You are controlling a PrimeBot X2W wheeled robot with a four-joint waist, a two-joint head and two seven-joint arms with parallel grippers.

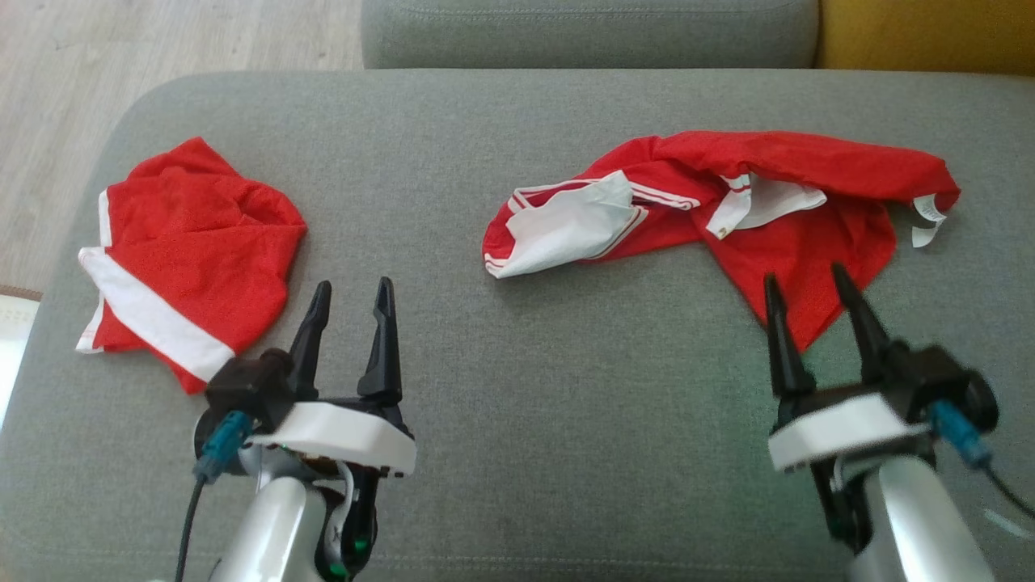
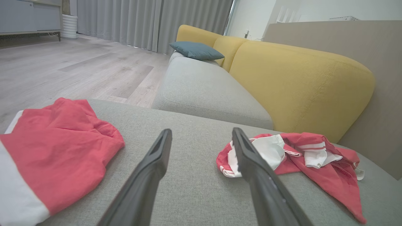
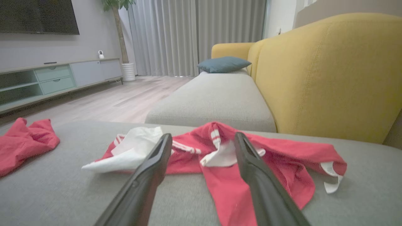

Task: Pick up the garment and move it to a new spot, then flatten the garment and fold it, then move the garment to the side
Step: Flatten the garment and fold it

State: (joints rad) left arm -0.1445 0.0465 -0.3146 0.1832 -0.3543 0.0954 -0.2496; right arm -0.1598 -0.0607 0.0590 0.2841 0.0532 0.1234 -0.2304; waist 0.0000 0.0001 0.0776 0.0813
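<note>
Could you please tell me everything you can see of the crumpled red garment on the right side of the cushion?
The crumpled garment is thin red fabric, seemingly sportswear, with white panels, red-and-white striped trim and a white care label at its right end. It lies bunched and unfolded, stretched sideways on the grey cushion, one corner pointing toward the robot. The open right gripper hovers at that corner; contact is unclear.

Two red-and-white garments lie here: left garment [image 1: 190,250] at frame left, right garment [image 1: 728,202] at upper right. There are two grippers, left gripper [image 1: 354,283] and right gripper [image 1: 803,272], and one teal cushion [image 2: 197,50].
</note>
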